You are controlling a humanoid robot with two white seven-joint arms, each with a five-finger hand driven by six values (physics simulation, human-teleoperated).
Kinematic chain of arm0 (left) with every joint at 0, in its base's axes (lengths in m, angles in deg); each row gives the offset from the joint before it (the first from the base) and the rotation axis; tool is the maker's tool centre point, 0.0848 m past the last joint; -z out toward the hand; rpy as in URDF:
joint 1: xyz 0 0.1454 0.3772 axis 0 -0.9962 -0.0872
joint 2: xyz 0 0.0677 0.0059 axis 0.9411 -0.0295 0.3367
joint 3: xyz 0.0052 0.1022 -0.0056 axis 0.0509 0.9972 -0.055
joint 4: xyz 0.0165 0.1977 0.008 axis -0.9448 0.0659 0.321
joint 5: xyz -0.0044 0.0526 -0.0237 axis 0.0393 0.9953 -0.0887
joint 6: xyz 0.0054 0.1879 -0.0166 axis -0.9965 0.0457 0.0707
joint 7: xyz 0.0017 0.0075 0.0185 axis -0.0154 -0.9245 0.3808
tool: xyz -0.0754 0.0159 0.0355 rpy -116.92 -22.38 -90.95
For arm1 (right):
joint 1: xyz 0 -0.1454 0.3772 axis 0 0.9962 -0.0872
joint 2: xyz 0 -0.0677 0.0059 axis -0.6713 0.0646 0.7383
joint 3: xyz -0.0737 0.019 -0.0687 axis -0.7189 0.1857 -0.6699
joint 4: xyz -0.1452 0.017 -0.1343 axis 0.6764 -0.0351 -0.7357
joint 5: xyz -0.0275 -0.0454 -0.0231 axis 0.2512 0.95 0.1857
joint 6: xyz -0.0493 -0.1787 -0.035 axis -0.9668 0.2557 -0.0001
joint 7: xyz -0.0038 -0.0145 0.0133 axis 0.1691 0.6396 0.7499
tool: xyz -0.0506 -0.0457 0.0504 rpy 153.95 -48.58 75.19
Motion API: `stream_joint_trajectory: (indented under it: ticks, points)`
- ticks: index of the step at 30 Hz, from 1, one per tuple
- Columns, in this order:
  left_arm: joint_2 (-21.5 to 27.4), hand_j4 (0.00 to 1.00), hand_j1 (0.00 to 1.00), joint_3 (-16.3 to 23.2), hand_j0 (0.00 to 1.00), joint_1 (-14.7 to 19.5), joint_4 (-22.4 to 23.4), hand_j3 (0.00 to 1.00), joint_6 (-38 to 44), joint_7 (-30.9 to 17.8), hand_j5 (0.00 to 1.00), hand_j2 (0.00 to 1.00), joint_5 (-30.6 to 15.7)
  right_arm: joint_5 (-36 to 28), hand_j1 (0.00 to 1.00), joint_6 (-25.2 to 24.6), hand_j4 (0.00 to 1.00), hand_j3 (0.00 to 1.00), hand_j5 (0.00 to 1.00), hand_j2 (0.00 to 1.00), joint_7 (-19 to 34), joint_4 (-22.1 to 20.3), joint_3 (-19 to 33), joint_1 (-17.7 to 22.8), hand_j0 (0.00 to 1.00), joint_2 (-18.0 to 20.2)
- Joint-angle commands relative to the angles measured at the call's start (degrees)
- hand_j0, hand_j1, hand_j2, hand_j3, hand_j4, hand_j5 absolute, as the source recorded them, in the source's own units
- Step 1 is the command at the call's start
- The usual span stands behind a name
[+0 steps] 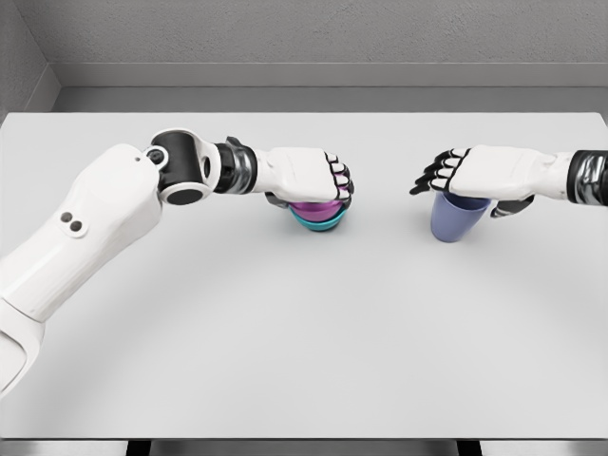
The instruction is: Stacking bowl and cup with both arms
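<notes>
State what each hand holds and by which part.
Left hand grips the purple bowl from above, over its top. Right hand rests over the blue cup rim; firm hold cannot be told.

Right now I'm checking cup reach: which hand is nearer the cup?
Right. The right hand sits directly over the cup, at its rim. The left hand is well away to the cup's left, over the bowl.
</notes>
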Motion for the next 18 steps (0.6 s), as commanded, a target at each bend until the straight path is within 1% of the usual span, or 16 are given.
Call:
stream_joint_trajectory:
  ticks: [1, 2, 3, 4, 6, 9, 13, 15, 18]
  points:
    - [0.01, 0.67, 0.67, -0.02, 0.67, 0.0, 0.05, 0.67, 0.13, 0.06, 0.67, 0.67, -0.19, -0.17, 1.0, -0.14, 1.0, 1.0, 1.0, 1.0, -0.02, 0.53, 0.03, 0.0, 1.0, -0.23]
    - [-0.07, 0.68, 0.68, -0.02, 0.68, 0.09, 0.05, 0.68, 0.13, 0.06, 0.68, 0.68, -0.19, -0.17, 1.0, -0.14, 1.0, 1.0, 1.0, 1.0, -0.02, 0.79, 0.03, 0.0, 1.0, -0.31]
    - [-0.07, 0.72, 0.72, -0.11, 0.72, 0.0, 0.05, 0.72, 0.13, 0.06, 0.72, 0.72, -0.63, -0.17, 1.0, -0.14, 1.0, 1.0, 1.0, 1.0, -0.02, 0.79, 0.03, 0.0, 1.0, -0.4]
    - [-0.25, 0.8, 0.8, -0.11, 0.8, -0.09, 0.05, 0.8, 0.13, 0.15, 0.8, 0.8, -0.98, -0.17, 1.0, -0.14, 1.0, 1.0, 1.0, 1.0, -0.02, 0.88, 0.03, 0.0, 1.0, -0.58]
    - [-0.34, 0.83, 0.83, -0.28, 0.83, -0.09, 0.05, 0.83, 0.13, 0.15, 0.83, 0.83, -1.07, -0.17, 1.0, -0.14, 1.0, 1.0, 1.0, 1.0, -0.02, 1.23, -0.06, 0.0, 1.0, -0.75]
    - [-0.42, 0.98, 0.98, -0.46, 0.98, -0.09, 0.05, 0.98, 0.13, 0.15, 0.98, 0.98, -2.39, -0.09, 1.0, -0.14, 1.0, 1.0, 1.0, 1.0, -0.02, 1.32, -0.14, 0.0, 1.0, -1.1]
    - [-0.25, 0.99, 0.99, -0.63, 0.99, -0.09, 0.76, 0.99, 0.13, 0.15, 0.99, 0.99, -2.65, 1.14, 1.0, -0.14, 1.0, 1.0, 1.0, 1.0, -0.02, 2.37, -0.41, 0.0, 1.0, -2.25]
    - [-0.34, 1.0, 1.0, -0.72, 1.0, 0.0, 1.99, 1.0, 0.13, 0.24, 1.0, 1.0, -2.83, 1.14, 1.0, -0.14, 1.0, 1.0, 1.0, 1.0, -0.02, 2.46, -0.41, -0.09, 1.0, -2.33]
    - [0.01, 1.0, 1.0, -0.9, 1.0, 0.09, 2.08, 1.0, 0.13, 0.24, 1.0, 1.0, -2.83, 1.14, 1.0, -0.14, 1.0, 1.0, 1.0, 1.0, -0.02, 2.81, -0.41, -0.44, 1.0, -2.25]
